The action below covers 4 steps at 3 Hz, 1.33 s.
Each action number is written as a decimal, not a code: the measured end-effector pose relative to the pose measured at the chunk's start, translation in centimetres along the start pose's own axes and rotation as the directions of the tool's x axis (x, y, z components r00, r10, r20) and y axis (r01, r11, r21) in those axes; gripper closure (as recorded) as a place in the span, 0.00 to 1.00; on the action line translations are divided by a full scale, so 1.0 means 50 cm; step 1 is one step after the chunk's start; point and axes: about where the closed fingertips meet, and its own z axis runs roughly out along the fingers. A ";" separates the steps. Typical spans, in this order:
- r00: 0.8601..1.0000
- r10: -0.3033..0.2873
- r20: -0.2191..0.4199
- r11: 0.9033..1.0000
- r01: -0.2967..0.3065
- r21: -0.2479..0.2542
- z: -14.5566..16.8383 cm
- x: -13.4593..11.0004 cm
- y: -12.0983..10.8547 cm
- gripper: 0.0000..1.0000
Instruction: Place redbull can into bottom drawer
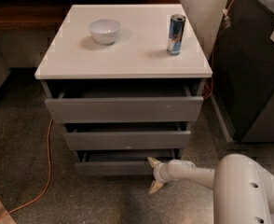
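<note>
The redbull can (175, 34) stands upright on the right side of the white cabinet top (127, 55). The bottom drawer (123, 165) is the lowest of three grey drawers and stands slightly pulled out. My gripper (154, 174) is low near the floor, right at the right end of the bottom drawer's front. Its two tan fingertips (152, 162) are spread apart, one above the other, and hold nothing. The white arm (193, 174) runs from the lower right.
A white bowl (105, 31) sits on the top at the left. The top drawer (123, 107) and middle drawer (127, 138) are pulled out a little. An orange cable (48, 171) lies on the floor at left. A dark cabinet (253, 69) stands at right.
</note>
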 end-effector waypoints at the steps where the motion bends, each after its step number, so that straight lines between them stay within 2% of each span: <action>1: 1.000 0.008 -0.007 1.000 -0.008 -0.001 0.026 0.018 -0.032 0.00; 2: 0.999 0.017 -0.033 1.000 -0.017 -0.007 0.048 0.033 -0.061 0.00; 3: 0.998 0.038 -0.046 0.999 -0.039 -0.024 0.067 0.044 -0.071 0.15; 4: 0.998 0.065 -0.028 0.997 -0.065 -0.032 0.073 0.040 -0.057 0.46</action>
